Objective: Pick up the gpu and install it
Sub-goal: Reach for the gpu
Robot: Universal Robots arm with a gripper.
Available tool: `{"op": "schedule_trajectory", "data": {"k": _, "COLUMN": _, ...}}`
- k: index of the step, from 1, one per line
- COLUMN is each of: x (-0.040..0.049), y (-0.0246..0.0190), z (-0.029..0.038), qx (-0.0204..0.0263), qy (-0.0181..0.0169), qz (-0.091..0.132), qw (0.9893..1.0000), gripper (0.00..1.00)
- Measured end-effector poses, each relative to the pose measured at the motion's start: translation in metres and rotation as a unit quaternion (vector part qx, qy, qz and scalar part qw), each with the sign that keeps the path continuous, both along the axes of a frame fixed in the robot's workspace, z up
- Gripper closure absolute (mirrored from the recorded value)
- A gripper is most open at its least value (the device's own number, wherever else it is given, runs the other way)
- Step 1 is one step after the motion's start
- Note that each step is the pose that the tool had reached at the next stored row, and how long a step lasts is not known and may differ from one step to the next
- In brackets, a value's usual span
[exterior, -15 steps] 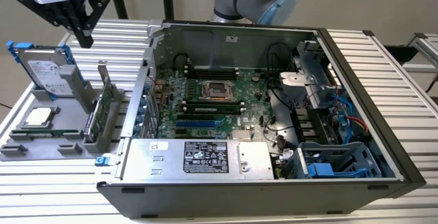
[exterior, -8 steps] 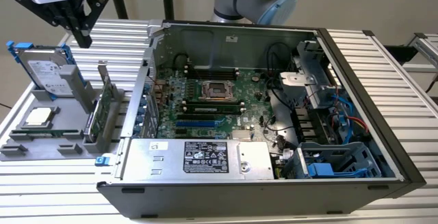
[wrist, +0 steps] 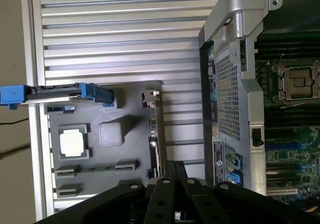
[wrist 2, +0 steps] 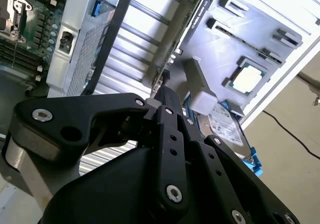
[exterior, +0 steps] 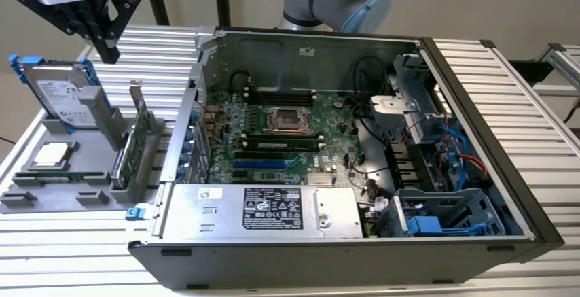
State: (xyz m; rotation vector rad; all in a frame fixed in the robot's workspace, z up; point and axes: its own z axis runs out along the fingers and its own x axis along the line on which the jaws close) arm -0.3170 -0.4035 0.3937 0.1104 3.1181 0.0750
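Note:
The gpu (exterior: 133, 144) stands on edge in a grey holder (exterior: 54, 198) at the exterior view's left, just outside the open computer case (exterior: 471, 141). It is a thin green card with a silver bracket pointing up. My gripper (exterior: 108, 54) hangs high above the holder's far end, over the slatted table, apart from the card. Its black fingers are shut with nothing between them. In both wrist views the gpu shows edge-on (wrist 2: 190, 27) (wrist: 155, 131) beyond the closed tips of the gripper (wrist 2: 164, 92) (wrist: 175, 165). The large green motherboard (exterior: 272, 141) lies inside the case.
A silver hard drive (exterior: 64, 96) with blue clips leans upright in the holder's back, and a processor chip (exterior: 50, 155) lies flat in it. The case's wall (exterior: 186, 127) rises right beside the gpu. A power supply (exterior: 263, 208) fills the case's near side.

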Motion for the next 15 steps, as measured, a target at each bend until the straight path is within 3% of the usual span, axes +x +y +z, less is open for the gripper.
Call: {"op": "schedule_trajectory", "data": {"k": 15, "x": -0.0062, "y": 0.0000, "z": 0.0000, "qx": 0.0000, "qy": 0.0000, "qz": 0.000, "qw": 1.0000, "gripper": 1.00}}
